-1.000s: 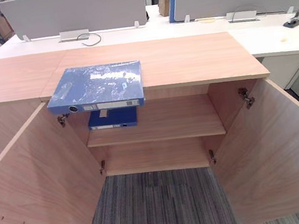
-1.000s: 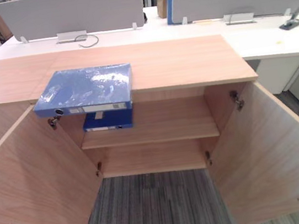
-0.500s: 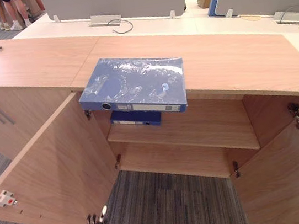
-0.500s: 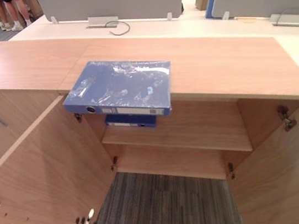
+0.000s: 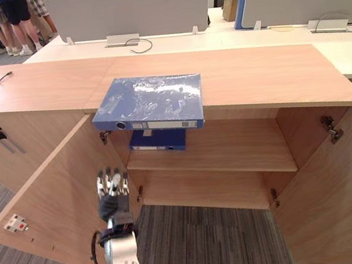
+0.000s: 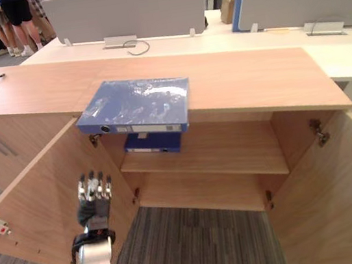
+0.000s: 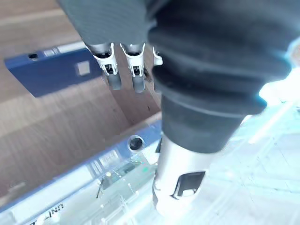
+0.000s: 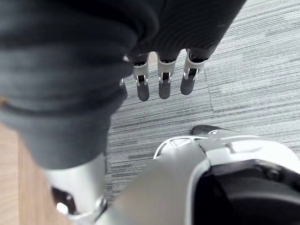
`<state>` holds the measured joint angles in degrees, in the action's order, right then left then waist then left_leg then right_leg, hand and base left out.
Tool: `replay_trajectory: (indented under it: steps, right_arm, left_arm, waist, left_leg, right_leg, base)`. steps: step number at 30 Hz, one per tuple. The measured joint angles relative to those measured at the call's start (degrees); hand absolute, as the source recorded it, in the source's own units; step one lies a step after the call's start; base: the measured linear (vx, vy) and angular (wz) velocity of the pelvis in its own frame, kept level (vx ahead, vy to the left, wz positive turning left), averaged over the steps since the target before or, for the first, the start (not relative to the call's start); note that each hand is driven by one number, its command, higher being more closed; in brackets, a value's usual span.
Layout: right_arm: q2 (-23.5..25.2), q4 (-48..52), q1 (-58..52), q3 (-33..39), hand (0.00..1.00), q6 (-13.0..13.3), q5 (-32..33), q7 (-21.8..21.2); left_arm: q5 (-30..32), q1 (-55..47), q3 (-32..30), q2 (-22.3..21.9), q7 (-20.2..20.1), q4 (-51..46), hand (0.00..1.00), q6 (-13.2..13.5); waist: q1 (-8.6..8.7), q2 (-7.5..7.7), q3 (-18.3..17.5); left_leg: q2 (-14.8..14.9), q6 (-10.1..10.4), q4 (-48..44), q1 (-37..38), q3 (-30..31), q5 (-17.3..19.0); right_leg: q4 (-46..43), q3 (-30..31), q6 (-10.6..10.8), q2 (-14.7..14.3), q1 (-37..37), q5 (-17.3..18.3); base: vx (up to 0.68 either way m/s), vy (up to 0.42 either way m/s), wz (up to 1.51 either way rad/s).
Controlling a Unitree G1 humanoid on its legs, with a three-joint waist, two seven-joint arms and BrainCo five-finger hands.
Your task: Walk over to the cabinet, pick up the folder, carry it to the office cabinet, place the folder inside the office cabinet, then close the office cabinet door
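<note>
My left hand [image 5: 111,195] stands upright at about 7 o'clock in the head view, fingers [image 7: 123,70] straight and slightly spread. It grasps nothing and touches nothing. It hangs in the air just in front of the inner face of the left door [image 5: 47,196], which is swung wide open. At 1 o'clock from the hand, well apart from it, the blue lever-arch folder [image 5: 151,101] lies flat on the wooden top of the cabinet [image 5: 260,74]. It is wrapped in glossy film, its spine faces me, and its front edge juts a little past the top's edge above the opening. Between 1 and 2 o'clock from the hand, lower and nearer, a second blue folder [image 5: 157,140] lies flat inside the cabinet at the left end of the shelf [image 5: 231,154], directly under the first. The right door [image 5: 343,200] is also wide open, at 4 o'clock in the view. Beyond the cabinet, at 12 o'clock, a white desk [image 5: 228,33] carries grey partition screens [image 5: 126,11], and people [image 5: 15,16] stand at 11 o'clock. My right hand [image 8: 161,79] shows in its own wrist view, fingers straight and relaxed over grey striped carpet [image 8: 248,70], holding nothing.
</note>
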<state>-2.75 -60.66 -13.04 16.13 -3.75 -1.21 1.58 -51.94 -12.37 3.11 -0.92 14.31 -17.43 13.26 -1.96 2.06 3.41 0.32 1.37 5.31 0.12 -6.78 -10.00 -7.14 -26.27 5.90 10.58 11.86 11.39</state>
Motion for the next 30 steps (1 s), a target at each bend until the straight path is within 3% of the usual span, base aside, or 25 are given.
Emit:
replay_trajectory:
  steps: [1,2,4,5,6,7,8,9,12,16,19,27,30]
  right_arm:
    - [0.0,-0.3,0.0,0.0,0.0,-0.9,0.2,0.7]
    - [0.0,-0.3,0.0,0.0,0.0,-1.0,0.3,0.8]
    - [0.2,-0.4,-0.1,0.0,0.0,-1.4,1.1,1.4]
    - [0.3,-0.4,-0.3,0.0,0.0,-1.4,1.4,1.5]
    - [0.4,-0.4,-0.4,0.0,0.0,-1.4,1.9,1.9]
    - [0.5,-0.3,-0.5,0.0,0.0,-1.2,2.1,2.1]
    - [0.7,-0.2,-0.8,0.0,0.0,-0.6,2.1,2.5]
    - [0.9,0.0,-1.1,-0.1,0.0,0.0,2.0,2.6]
    - [1.4,0.3,-1.5,-0.5,0.0,1.6,1.9,3.1]
    - [1.2,0.2,-1.8,-2.1,0.0,2.4,0.1,3.1]
    - [0.9,-0.2,-2.2,-2.7,0.0,3.1,-0.3,2.9]
    - [0.7,-2.6,-2.2,-2.8,0.0,4.5,-2.4,2.8]
    - [0.7,-2.6,-2.1,-2.8,0.0,4.5,-3.5,2.8]
  left_arm:
    - [11.2,0.8,-0.9,-1.1,7.0,-3.6,0.0,-0.7]
    - [12.6,0.9,-1.2,-1.2,7.9,-4.1,0.0,-0.8]
    - [27.7,2.4,-4.3,-1.9,17.8,-9.5,0.0,-3.6]
    - [32.5,2.7,-4.8,-2.0,20.0,-10.6,0.0,-4.7]
    - [41.3,3.3,-5.2,-2.0,23.9,-12.8,0.0,-6.4]
    - [46.4,3.3,-5.2,-2.0,26.0,-13.6,0.0,-7.3]
    - [56.8,3.3,-5.2,-2.0,29.1,-14.3,0.0,-8.7]
    - [63.1,3.4,-5.1,-2.0,30.8,-14.8,0.0,-9.7]
    - [76.1,5.3,-5.1,-1.9,33.1,-14.8,0.0,-12.3]
    - [85.6,9.7,-5.3,-1.7,35.0,-14.1,0.0,-15.4]
    - [92.7,13.4,-5.2,1.0,35.7,-9.2,0.0,-17.4]
    - [100.1,16.6,-6.7,6.0,35.3,0.4,0.0,-20.5]
    - [101.0,17.8,-7.4,8.1,33.6,9.0,0.0,-20.9]
  waist:
    - [-0.11,0.18,-0.6]
    - [-0.13,0.2,-0.7]
    - [0.02,0.48,-1.4]
    - [0.07,0.58,-1.7]
    - [0.1,0.75,-1.8]
    - [0.12,0.89,-1.9]
    - [0.2,1.13,-2.1]
    - [0.3,1.38,-2.3]
    - [0.42,2.0,-2.8]
    - [0.75,1.91,-3.2]
    - [1.74,1.81,-4.4]
    - [2.45,2.37,-5.8]
    - [2.52,2.41,-5.9]
  left_leg:
    - [-0.1,-0.1,0.0,-0.1,0.1,-0.1]
    - [-0.1,-0.1,0.0,-0.2,0.1,-0.1]
    - [-0.2,-0.7,-0.2,-0.7,0.8,-0.5]
    - [-0.2,-0.7,-0.3,-1.0,0.9,-0.5]
    - [-0.1,-0.8,-0.3,-1.1,1.0,-0.6]
    - [-0.1,-0.8,-0.3,-1.1,1.0,-0.6]
    - [-0.1,-0.8,-0.3,-1.1,1.0,-0.5]
    - [-0.1,-0.8,-0.3,-1.1,0.9,-0.5]
    - [0.1,-0.9,-0.2,-1.0,0.3,-0.4]
    - [0.7,-0.8,0.0,-0.3,-1.8,0.6]
    - [1.1,-0.7,0.0,0.1,-2.9,0.6]
    - [1.6,-0.2,0.0,0.2,-4.7,0.2]
    - [1.8,-0.2,0.0,0.8,-4.7,0.2]
  right_leg:
    - [0.2,0.0,0.3,0.0,0.0,-0.3]
    - [0.2,0.0,0.3,0.0,0.0,-0.4]
    - [0.6,-0.3,0.6,-0.4,0.0,-1.1]
    - [0.8,-0.3,0.5,-0.5,-0.2,-1.3]
    - [0.8,-0.2,0.5,-0.6,-0.2,-1.5]
    - [0.8,-0.2,0.5,-0.6,-0.2,-1.6]
    - [0.8,-0.1,0.4,-0.6,-0.2,-1.7]
    - [0.8,0.0,0.3,-0.6,-0.2,-1.7]
    - [0.7,0.7,0.1,-0.7,-0.5,-1.9]
    - [1.2,3.4,0.1,-0.8,-1.0,-1.8]
    - [1.4,4.8,-0.3,-1.0,-1.3,-1.6]
    - [2.1,7.1,-0.6,-1.9,-2.2,-2.3]
    - [2.4,7.3,-1.0,-2.3,-1.6,-2.1]
  base:
    - [0.01,-0.003,0.04]
    - [0.03,-0.008,0.05]
    - [0.03,-0.017,0.11]
    - [0.04,-0.019,0.11]
    - [0.04,-0.013,0.07]
    - [0.03,-0.005,0.04]
    - [0.0,0.0,0.0]
    - [0.0,0.0,0.0]
    - [-0.02,0.008,-0.1]
    - [-0.06,0.02,-0.31]
    - [-0.05,-0.001,-0.2]
    - [0.01,-0.003,-0.14]
    - [0.01,-0.011,-0.03]
